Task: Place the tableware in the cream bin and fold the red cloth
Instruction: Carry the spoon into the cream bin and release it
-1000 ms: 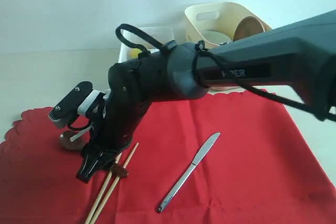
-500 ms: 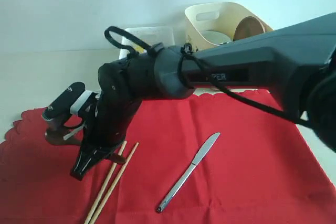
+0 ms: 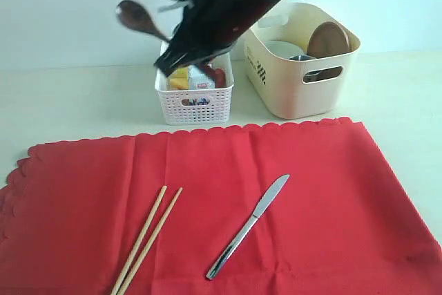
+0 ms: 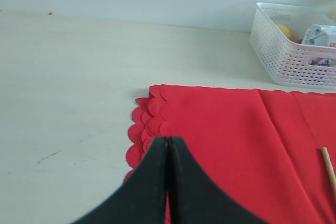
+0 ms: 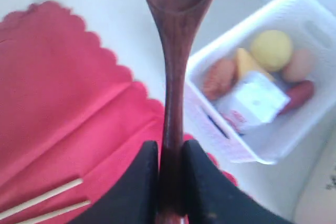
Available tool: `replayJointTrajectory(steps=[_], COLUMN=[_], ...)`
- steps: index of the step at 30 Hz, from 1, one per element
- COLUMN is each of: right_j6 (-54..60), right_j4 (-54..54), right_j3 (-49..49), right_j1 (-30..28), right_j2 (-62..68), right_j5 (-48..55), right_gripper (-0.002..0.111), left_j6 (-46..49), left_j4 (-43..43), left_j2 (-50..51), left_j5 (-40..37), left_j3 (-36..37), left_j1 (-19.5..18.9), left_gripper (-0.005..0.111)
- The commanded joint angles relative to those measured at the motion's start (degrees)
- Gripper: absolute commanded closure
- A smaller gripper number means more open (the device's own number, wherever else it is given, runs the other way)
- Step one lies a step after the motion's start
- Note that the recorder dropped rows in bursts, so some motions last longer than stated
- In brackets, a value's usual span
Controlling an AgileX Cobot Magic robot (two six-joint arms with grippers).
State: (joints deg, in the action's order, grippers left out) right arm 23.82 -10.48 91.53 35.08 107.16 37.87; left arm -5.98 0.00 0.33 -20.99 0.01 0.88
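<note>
My right gripper (image 5: 169, 149) is shut on the handle of the dark wooden spoon (image 5: 177, 30), held high in the air over the white basket; the spoon's bowl (image 3: 132, 16) sticks out to the left. On the red cloth (image 3: 318, 191) lie the wooden chopsticks (image 3: 147, 238) and the silver knife (image 3: 248, 226). The cream bin (image 3: 290, 94) at the back right holds the brown plate (image 3: 328, 39), the steel cup (image 3: 304, 60) and the pale bowl (image 3: 280, 48). My left gripper (image 4: 167, 141) is shut and empty, held well above the table, short of the cloth's scalloped corner (image 4: 149, 124).
A white lattice basket (image 3: 193, 100) with a lemon, a milk carton and other food stands left of the cream bin, right behind the cloth's back edge. A pale tabletop (image 3: 76, 101) surrounds the cloth, with a wall behind.
The right arm has risen off the cloth with the spoon and swung up and back, from beside the chopsticks to above the white basket. Chopsticks and knife have not moved.
</note>
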Motion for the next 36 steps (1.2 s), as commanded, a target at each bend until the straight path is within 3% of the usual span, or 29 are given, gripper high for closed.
replayJointTrajectory(steps=[1, 7, 13, 23, 36], right_j6=[1.1, 12.8, 21.8, 29.4, 29.9], right_j4=[-5.2, -21.1, -33.0, -35.1, -37.6], right_j3=[0.3, 0.3, 0.3, 1.3, 7.4], right_j1=[-9.1, -19.6, -25.7, -27.0, -27.0], right_j2=[-1.1, 0.3, 4.6, 14.4, 21.2], right_j5=[-2.9, -6.8, -12.4, -21.9, -17.2], right_gripper=[0.108, 0.108, 0.108, 0.108, 0.108], left_j6=[-0.2, -0.2, -0.2, -0.2, -0.2], left_j4=[0.0, 0.0, 0.0, 0.0, 0.0], left_j2=[-0.3, -0.3, -0.3, -0.3, -0.3], left_j5=[0.4, 0.4, 0.4, 0.4, 0.4], left_j3=[0.0, 0.0, 0.0, 0.0, 0.0], left_j1=[0.3, 0.3, 0.3, 0.3, 0.3], left_gripper=[0.106, 0.106, 0.106, 0.106, 0.106])
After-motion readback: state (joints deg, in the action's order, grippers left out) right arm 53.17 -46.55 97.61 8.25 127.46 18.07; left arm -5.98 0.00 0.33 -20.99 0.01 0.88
